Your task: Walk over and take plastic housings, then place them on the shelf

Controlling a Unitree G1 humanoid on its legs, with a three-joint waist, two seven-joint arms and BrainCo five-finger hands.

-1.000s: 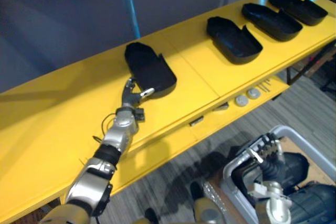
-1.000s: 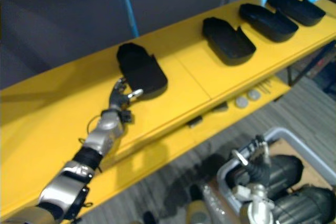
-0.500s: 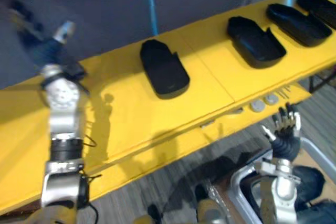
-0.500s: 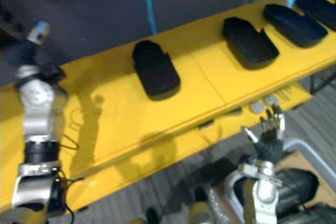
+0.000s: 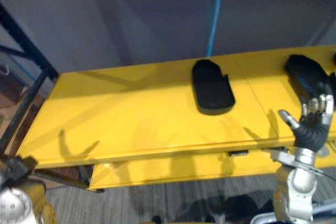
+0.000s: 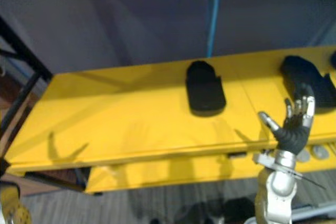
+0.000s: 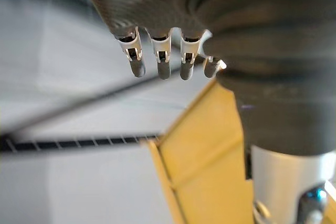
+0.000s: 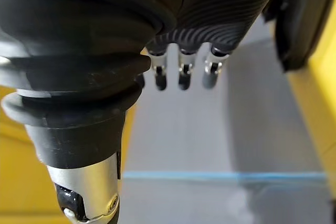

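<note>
1. Grey wall (image 5: 131,19) across the back.
2. Blue strip (image 5: 214,19) runs upright down the wall.
3. Black frame bars (image 5: 26,51) slant along the left edge.
4. Grey plank floor lies at the bottom.
5. Two round grey discs (image 6: 318,151) sit side by side, lower right.
</note>
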